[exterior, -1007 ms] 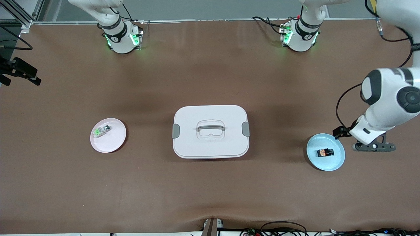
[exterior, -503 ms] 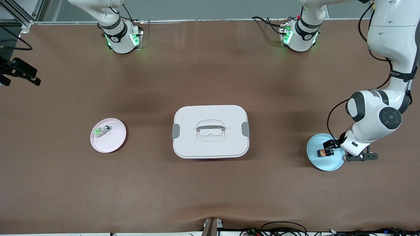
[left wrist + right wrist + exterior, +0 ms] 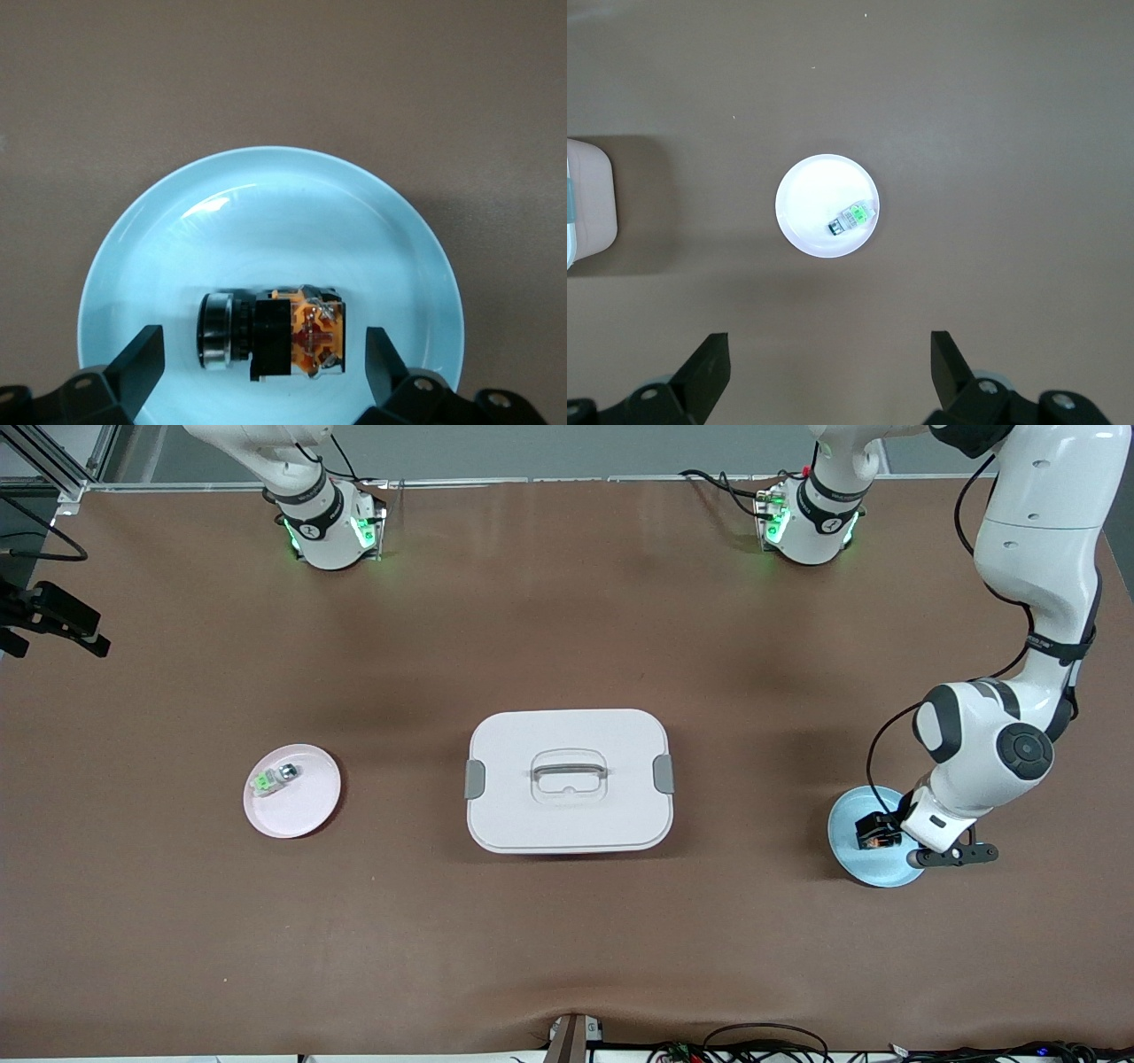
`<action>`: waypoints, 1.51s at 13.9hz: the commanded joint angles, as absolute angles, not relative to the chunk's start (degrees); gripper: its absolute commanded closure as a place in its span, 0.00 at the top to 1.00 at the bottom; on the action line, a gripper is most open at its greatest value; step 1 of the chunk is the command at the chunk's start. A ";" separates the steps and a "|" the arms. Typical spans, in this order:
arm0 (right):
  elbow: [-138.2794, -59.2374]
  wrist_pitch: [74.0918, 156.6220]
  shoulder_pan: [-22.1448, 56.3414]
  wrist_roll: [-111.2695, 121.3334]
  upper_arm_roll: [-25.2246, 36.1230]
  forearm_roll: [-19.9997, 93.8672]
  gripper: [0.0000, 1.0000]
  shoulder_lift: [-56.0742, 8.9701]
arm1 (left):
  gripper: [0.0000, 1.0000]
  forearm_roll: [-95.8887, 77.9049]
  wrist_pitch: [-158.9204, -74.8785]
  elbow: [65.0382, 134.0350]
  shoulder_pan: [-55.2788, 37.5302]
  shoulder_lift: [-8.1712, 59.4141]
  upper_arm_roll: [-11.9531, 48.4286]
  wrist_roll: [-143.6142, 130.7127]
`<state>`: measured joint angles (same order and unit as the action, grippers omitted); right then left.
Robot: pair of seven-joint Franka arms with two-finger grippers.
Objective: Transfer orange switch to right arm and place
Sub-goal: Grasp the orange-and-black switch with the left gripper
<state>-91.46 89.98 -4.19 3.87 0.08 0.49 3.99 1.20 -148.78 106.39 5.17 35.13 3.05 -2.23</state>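
Orange-and-black orange switch on pale blue plate.

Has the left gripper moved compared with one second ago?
Yes. The left gripper, open, has come from beside the blue plate to over it, straddling the orange switch.

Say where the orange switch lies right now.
The orange switch lies on the blue plate at the left arm's end of the table, between the open left pincer's fingers.
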 commanded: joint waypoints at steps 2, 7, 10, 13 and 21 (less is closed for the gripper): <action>-92.81 90.53 -4.22 2.99 0.00 0.09 1.00 5.27 | 1.00 0.35 -150.03 105.73 5.18 36.73 3.16 -2.37; -92.90 90.00 -4.31 2.99 0.00 0.00 1.00 5.27 | 0.75 0.26 -150.03 105.64 5.36 37.97 3.16 -2.20; -92.90 89.65 -4.39 2.90 0.09 0.09 1.00 5.19 | 0.00 0.26 -149.59 105.47 5.45 37.18 3.16 -1.93; -92.81 89.56 -4.39 2.90 0.00 0.00 1.00 5.19 | 0.00 0.18 -148.28 105.38 5.45 35.43 3.34 -2.20; -92.02 89.65 -5.62 2.99 0.09 0.09 1.00 4.75 | 0.00 -8.69 -130.38 101.61 5.27 24.19 10.80 -16.04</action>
